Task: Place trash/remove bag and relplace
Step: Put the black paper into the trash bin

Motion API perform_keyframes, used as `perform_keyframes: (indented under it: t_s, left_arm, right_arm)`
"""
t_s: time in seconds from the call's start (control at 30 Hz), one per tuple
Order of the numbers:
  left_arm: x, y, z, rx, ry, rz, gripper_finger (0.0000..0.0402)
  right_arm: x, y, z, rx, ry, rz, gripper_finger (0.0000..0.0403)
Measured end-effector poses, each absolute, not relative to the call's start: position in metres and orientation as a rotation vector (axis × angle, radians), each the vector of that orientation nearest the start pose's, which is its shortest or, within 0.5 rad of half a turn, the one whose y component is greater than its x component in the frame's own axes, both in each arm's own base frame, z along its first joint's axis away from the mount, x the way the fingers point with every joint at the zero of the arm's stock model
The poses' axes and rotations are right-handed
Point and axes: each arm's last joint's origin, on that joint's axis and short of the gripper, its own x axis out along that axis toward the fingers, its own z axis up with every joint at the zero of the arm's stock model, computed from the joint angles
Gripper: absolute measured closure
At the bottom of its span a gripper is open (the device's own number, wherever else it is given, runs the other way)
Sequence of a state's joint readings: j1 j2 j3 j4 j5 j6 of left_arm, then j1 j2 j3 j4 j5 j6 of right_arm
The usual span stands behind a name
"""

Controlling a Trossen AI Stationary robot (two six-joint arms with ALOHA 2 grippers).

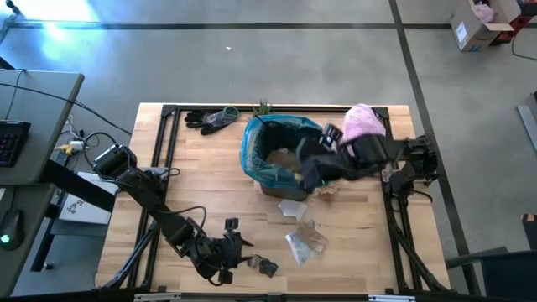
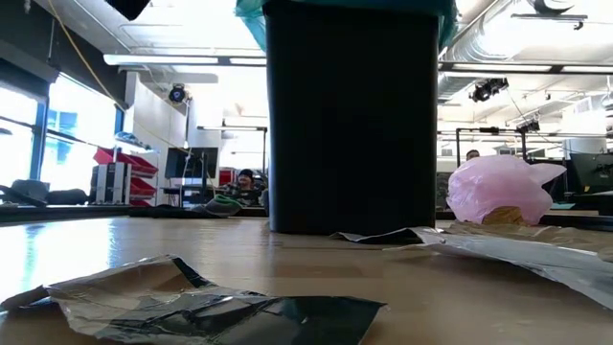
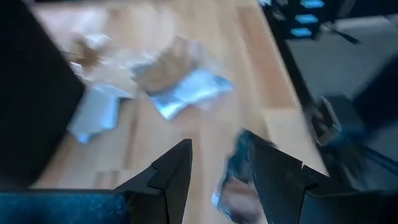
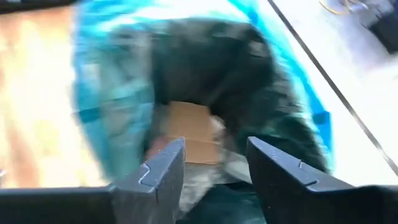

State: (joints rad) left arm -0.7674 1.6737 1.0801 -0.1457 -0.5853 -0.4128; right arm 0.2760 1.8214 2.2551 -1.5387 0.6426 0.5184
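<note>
With its fingers spread over the bag (image 1: 270,144), the right gripper (image 1: 312,172) may snag the thin liner, while the left gripper (image 1: 252,262), spread near the table's front edge, could push the silvery wrapper (image 1: 267,268) off.

- Bin (image 1: 281,155) with the bag (image 1: 252,147) at table centre.
- Gloves (image 1: 210,119) at ten o'clock, pink bag (image 1: 363,122) at two (both near).
- Wrappers (image 1: 304,239) at six.

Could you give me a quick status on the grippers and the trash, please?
Right gripper open over the bag, empty. Left gripper open, low above a silvery wrapper. More scraps on the table. Nothing blocking.
</note>
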Motion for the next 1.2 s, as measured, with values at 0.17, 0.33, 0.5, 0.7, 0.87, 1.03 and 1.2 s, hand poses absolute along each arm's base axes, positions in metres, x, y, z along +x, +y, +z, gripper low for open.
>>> perform_keyframes:
  t_s: [0.17, 0.33, 0.5, 0.7, 0.87, 1.03, 1.2]
  left_arm:
    - [0.264, -0.239, 0.202, 0.103, 0.678, -0.143, 0.0253]
    - [0.271, -0.245, 0.182, 0.121, 0.707, -0.175, 0.0219]
    - [0.282, -0.250, 0.161, 0.138, 0.695, -0.183, 0.0175]
    - [0.293, -0.244, 0.142, 0.050, 0.749, -0.147, 0.0135]
    - [0.294, -0.242, 0.138, 0.032, 0.766, -0.129, 0.0128]
    - [0.296, -0.236, 0.136, -0.018, 0.816, -0.114, 0.0128]
    - [0.298, -0.234, 0.127, -0.055, 0.853, -0.100, 0.0128]
  right_arm:
    - [0.310, 0.109, 0.438, -0.039, 0.811, -0.459, 0.0240]
    - [0.296, 0.147, 0.440, -0.052, 0.742, -0.384, 0.0240]
    - [0.282, 0.177, 0.438, -0.058, 0.696, -0.361, 0.0240]
    - [0.271, 0.200, 0.429, -0.078, 0.678, -0.352, 0.0240]
    - [0.268, 0.209, 0.414, -0.108, 0.698, -0.361, 0.0240]
    - [0.270, 0.212, 0.397, -0.135, 0.736, -0.379, 0.0241]
    - [0.271, 0.214, 0.384, -0.152, 0.772, -0.387, 0.0241]
